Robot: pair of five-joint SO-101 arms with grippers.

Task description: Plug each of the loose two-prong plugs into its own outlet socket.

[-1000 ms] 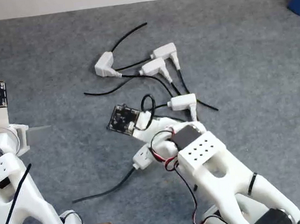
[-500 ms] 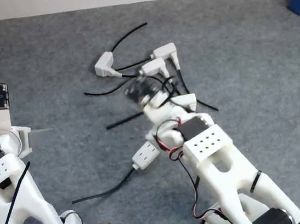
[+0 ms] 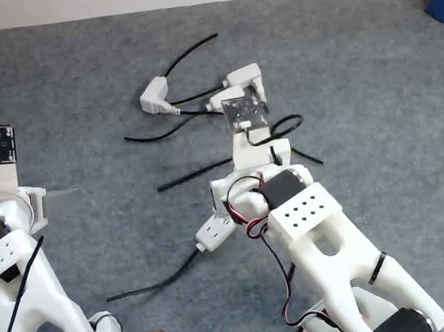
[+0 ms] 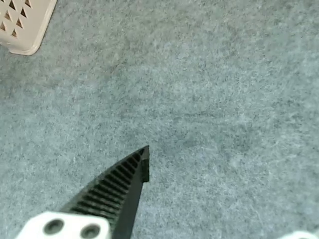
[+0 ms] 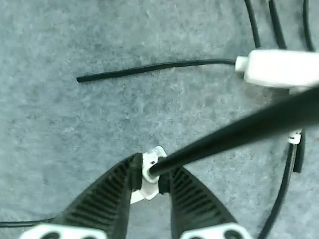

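Near your right arm (image 3: 303, 221) the outlet socket (image 3: 214, 231) lies on the table (image 3: 373, 72), and since your right hand (image 5: 149, 170) pinches the white plug (image 5: 148, 160) farther out, grip firmly, square its prongs to those slots, and steer the cord (image 5: 239, 132) off the loose plugs (image 3: 235, 78) beyond.

White plug (image 5: 148, 175) w/ black cord (image 5: 239, 130) gripped; other plugs (image 3: 155, 94) + outlet (image 3: 215, 231) lie nearby.

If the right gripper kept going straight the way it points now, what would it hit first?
Most likely the loose black cord lying across the carpet just ahead of the right gripper, which is shut on a white plug. Depth is unclear, so it may meet carpet first.
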